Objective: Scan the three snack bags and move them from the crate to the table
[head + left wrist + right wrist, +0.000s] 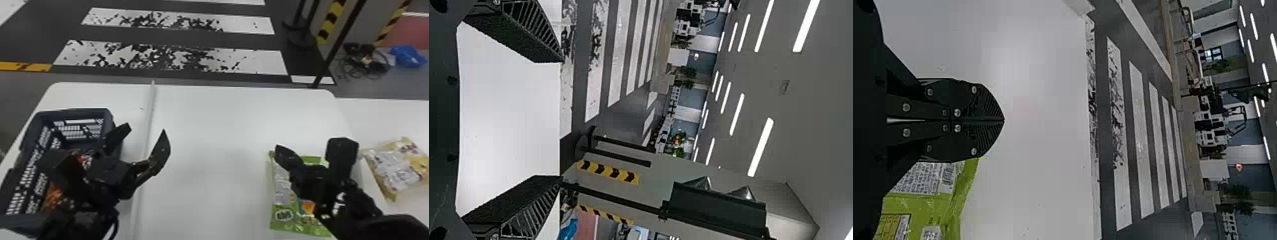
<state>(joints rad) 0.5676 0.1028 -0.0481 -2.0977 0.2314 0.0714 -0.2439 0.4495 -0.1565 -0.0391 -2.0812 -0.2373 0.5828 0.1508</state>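
Bags split: one in crate, two out.

Head view: left gripper (103,146) at the crate (76,110), fingers spread wide. Red-orange bag (52,198) sits inside the crate, partly hidden by the arm. Right gripper (277,147) is over the green bag (283,223), which lies flat on the white table (207,166). Yellow bag (394,170) lies right of the green one, on a white surface.

Left wrist view: fingers well apart, table top between them.

Right wrist view: claw narrow, fingertips together. Green bag lies next to it, partly covered by the gripper. Can't tell if they touch.
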